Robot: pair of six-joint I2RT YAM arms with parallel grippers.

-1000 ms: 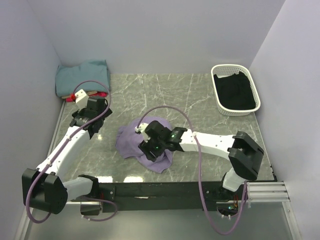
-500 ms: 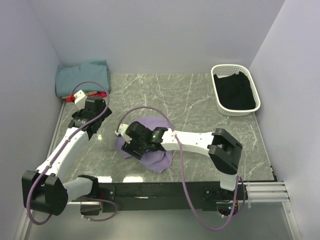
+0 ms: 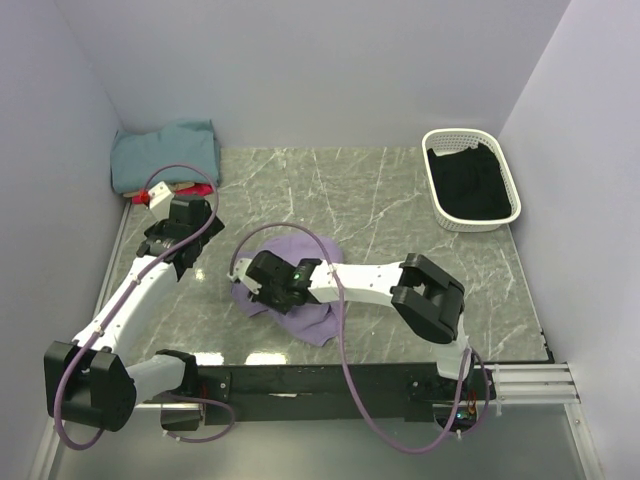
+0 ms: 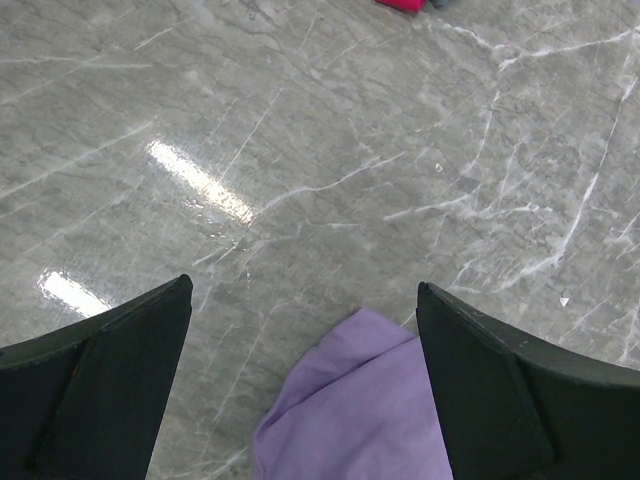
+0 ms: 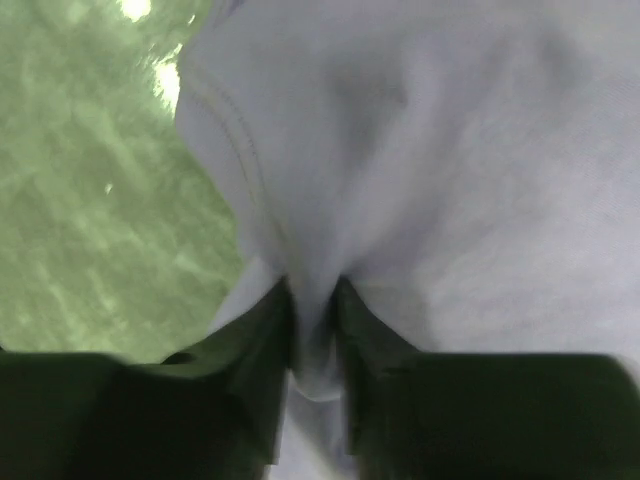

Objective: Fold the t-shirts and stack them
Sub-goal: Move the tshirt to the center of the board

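The lavender t-shirt (image 3: 312, 315) lies crumpled on the marble table (image 3: 400, 200), near the front centre. My right gripper (image 3: 262, 290) reaches over it to its left edge, and in the right wrist view the right gripper (image 5: 315, 300) is shut on a pinched fold of the lavender t-shirt (image 5: 450, 150). My left gripper (image 3: 185, 262) hovers left of the shirt, open and empty. In the left wrist view the left gripper (image 4: 303, 300) frames a corner of the lavender t-shirt (image 4: 360, 410). A folded teal t-shirt (image 3: 165, 150) tops a stack in the back left corner, over a red one (image 3: 160, 192).
A white basket (image 3: 478, 224) holding dark cloth stands at the back right. Walls close in on the left, back and right. Purple cables loop over both arms. The red t-shirt's corner (image 4: 400, 4) shows at the top of the left wrist view.
My right arm swept left across the lavender t-shirt to its left edge and its jaws closed on a fold. The left arm has not moved.
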